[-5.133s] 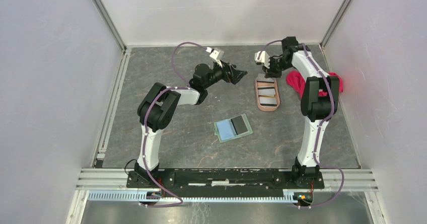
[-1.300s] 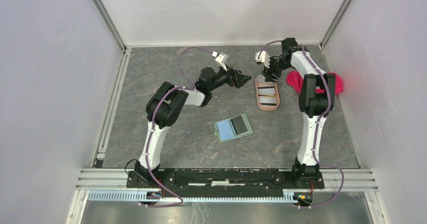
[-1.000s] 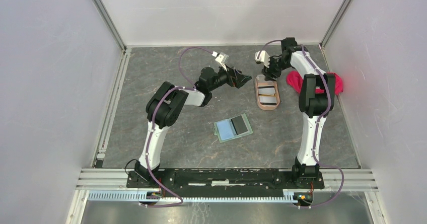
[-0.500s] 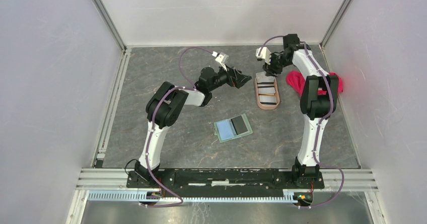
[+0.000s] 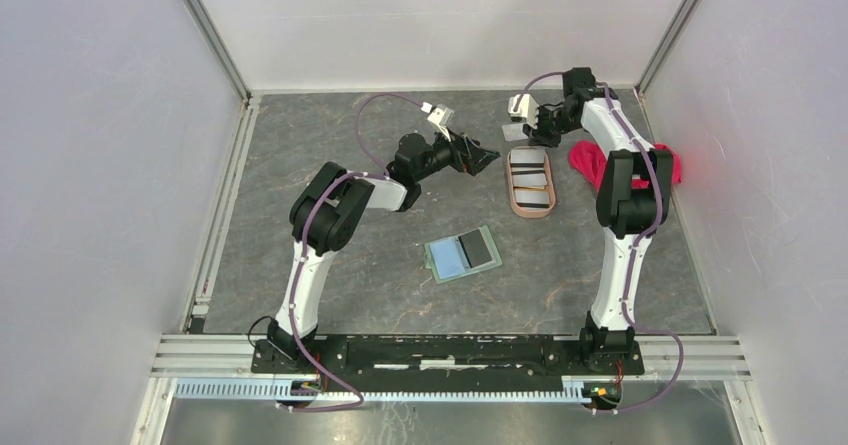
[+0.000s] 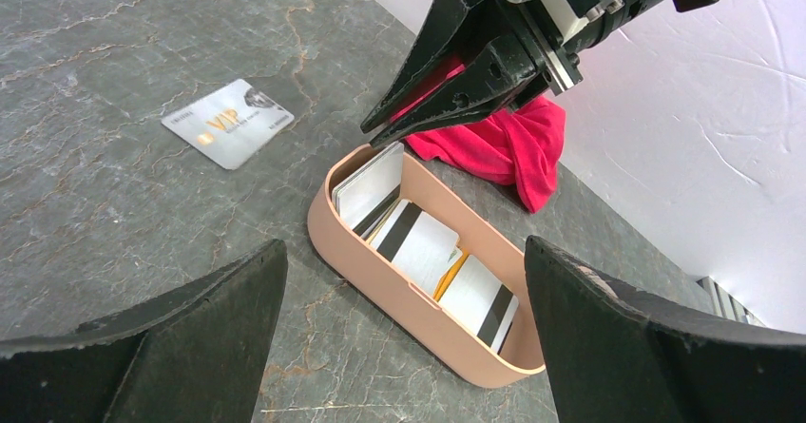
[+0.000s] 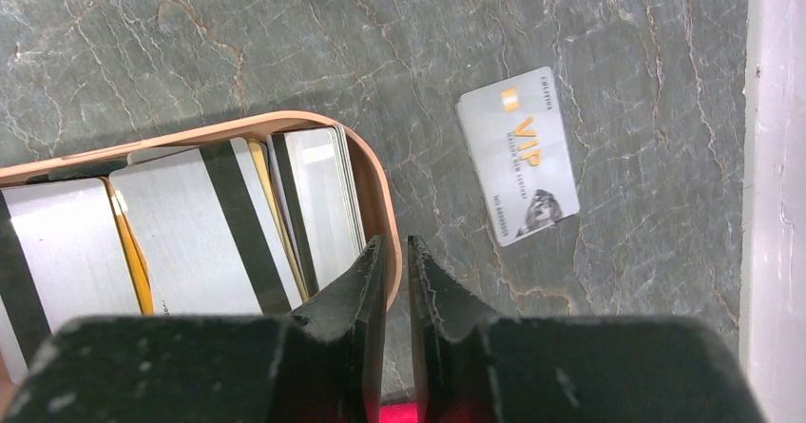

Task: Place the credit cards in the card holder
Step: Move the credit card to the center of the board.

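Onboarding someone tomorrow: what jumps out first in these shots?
A lone VIP card lies on the table beyond the pinkish tray of cards; the right gripper, jaws nearly shut, hangs over the tray's far end. The card holder lies open mid-table.

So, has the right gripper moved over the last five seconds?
Yes. The right gripper has shifted toward the back wall: it was over the tray's far end, and its fingers now sit at the tray's far rim.
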Robot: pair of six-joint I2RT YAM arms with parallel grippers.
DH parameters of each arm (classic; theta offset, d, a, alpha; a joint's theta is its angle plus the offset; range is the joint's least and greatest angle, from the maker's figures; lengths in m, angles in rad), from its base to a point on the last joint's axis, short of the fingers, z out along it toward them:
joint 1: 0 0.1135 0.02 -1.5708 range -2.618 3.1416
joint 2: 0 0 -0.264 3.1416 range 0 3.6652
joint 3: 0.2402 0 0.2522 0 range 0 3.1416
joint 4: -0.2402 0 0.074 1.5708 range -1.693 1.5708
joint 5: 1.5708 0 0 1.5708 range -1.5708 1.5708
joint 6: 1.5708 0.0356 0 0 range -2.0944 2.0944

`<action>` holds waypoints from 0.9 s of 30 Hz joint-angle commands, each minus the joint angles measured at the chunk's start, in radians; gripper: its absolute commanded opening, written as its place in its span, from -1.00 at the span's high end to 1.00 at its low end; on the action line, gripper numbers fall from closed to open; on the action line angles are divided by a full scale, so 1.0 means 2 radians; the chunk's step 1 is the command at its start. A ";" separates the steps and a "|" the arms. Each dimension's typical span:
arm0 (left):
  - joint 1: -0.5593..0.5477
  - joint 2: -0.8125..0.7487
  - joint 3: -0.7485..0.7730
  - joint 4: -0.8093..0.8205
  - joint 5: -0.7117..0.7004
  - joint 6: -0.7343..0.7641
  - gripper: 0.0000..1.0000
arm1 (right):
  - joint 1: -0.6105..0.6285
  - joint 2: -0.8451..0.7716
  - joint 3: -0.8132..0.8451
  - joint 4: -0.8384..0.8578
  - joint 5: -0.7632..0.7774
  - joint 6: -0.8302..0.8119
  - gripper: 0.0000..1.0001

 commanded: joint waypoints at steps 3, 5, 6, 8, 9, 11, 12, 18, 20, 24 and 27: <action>0.002 -0.023 0.001 0.022 -0.002 0.032 -1.00 | -0.005 -0.024 0.000 -0.005 -0.030 -0.003 0.61; 0.002 -0.023 0.001 0.022 -0.003 0.032 -1.00 | -0.009 -0.026 0.003 0.008 -0.048 0.019 0.58; 0.002 -0.022 0.001 0.022 -0.004 0.032 -1.00 | -0.009 -0.027 0.004 0.018 -0.057 0.037 0.57; 0.002 -0.023 0.001 0.022 -0.008 0.030 -1.00 | -0.022 -0.027 0.004 0.050 -0.075 0.086 0.50; 0.002 -0.024 0.000 0.022 -0.010 0.030 -1.00 | -0.027 -0.027 -0.004 0.077 -0.087 0.120 0.48; 0.003 -0.030 -0.005 0.019 -0.019 0.032 -1.00 | -0.034 -0.025 -0.017 0.140 -0.115 0.214 0.46; 0.004 -0.035 -0.009 0.016 -0.025 0.036 -1.00 | -0.038 -0.023 -0.020 0.170 -0.127 0.248 0.46; 0.004 -0.079 -0.029 -0.021 -0.059 0.079 -1.00 | -0.041 -0.015 -0.026 0.247 -0.155 0.352 0.26; 0.004 -0.093 -0.031 -0.040 -0.067 0.089 -1.00 | -0.040 -0.018 -0.028 0.249 -0.143 0.340 0.08; 0.011 -0.135 -0.034 -0.075 -0.068 0.098 -1.00 | -0.040 0.004 -0.014 0.276 -0.092 0.380 -0.05; 0.024 -0.170 -0.043 -0.112 -0.067 0.095 -1.00 | -0.040 0.048 0.023 0.306 -0.057 0.488 -0.10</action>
